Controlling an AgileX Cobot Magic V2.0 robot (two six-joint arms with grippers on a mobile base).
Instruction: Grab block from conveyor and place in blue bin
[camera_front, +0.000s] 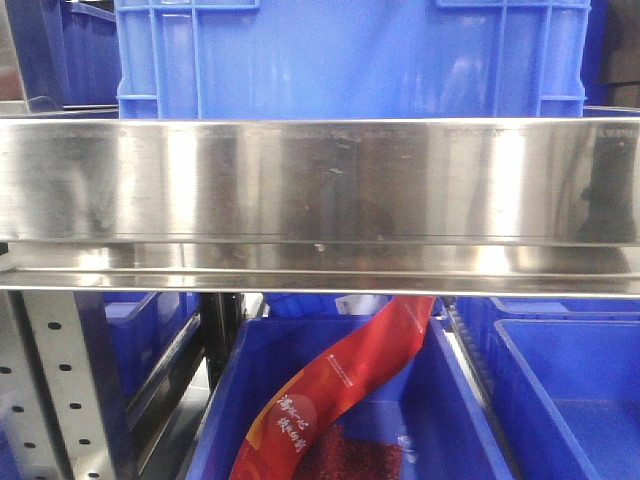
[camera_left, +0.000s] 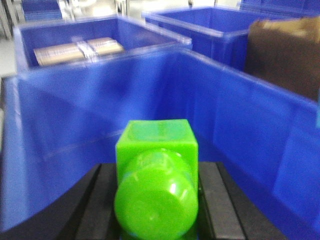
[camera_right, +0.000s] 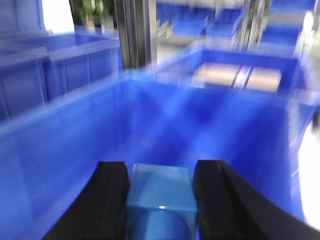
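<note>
Front view first: a broad stainless steel rail (camera_front: 320, 180) runs right across, with a big blue crate (camera_front: 350, 60) sitting above it. Below it, a lower bin (camera_front: 222, 420) holds a red pouch (camera_front: 330, 390) with pale lettering, leaning diagonally. Another blue tub (camera_front: 560, 380) stands just beside on the right, and a perforated metal upright (camera_front: 60, 380) stands at the left. No work surface shows here, just racking and tubs.

Over to the left wrist: a blue bin (camera_left: 75, 115) fills the view, its inner walls rising behind the left gripper (camera_left: 159, 210). Beyond it, a far bin (camera_left: 30, 35) carries tan flat packs (camera_left: 75, 50), and a brown box (camera_left: 285, 55) sits in a tub at the right. The black fingers (camera_left: 102, 200) are narrow, clamped on a green block (camera_left: 155, 145), a cube with a rounded knob facing the camera.

Right wrist, heavily blurred: a blurred blue bin (camera_right: 65, 135) lies ahead of the right gripper (camera_right: 161, 210). Its fingers (camera_right: 111, 200) pinch a blue block (camera_right: 160, 187) from both sides. Whether either block touches a bin floor, I cannot tell.
</note>
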